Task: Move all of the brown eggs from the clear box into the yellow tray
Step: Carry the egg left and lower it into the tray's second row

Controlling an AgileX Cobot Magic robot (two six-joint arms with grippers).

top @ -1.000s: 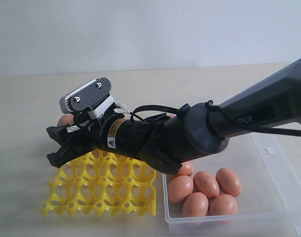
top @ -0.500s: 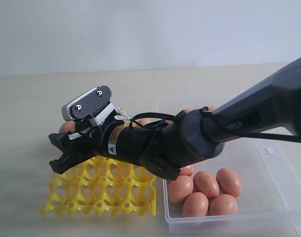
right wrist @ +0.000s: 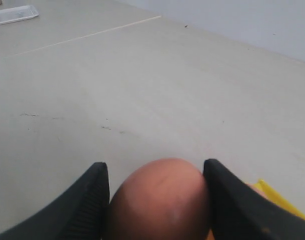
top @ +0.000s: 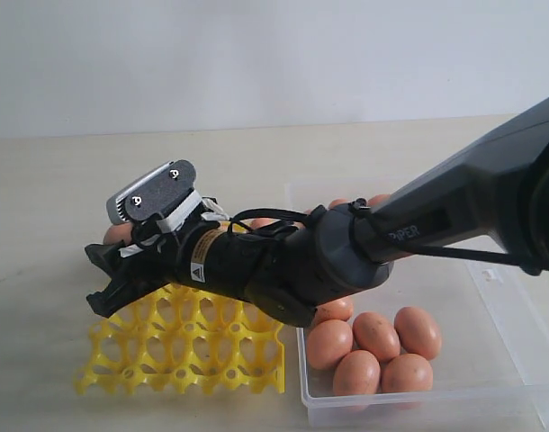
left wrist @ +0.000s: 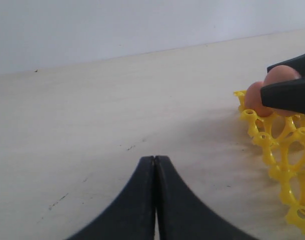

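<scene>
Right wrist view: our right gripper (right wrist: pixel 155 175) clasps an egg (right wrist: pixel 160 205).
Our left gripper (left wrist: pixel 155 161) is clenched, empty, beside the tray (left wrist: pixel 266 139).

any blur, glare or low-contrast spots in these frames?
Exterior view: even, soft light and no glare, but the clear box walls barely show against the pale table. Right wrist view: the egg between the right fingers is very close and soft-edged. Left wrist view: the shut left fingers look slightly soft, and the table behind is sharper.
</scene>
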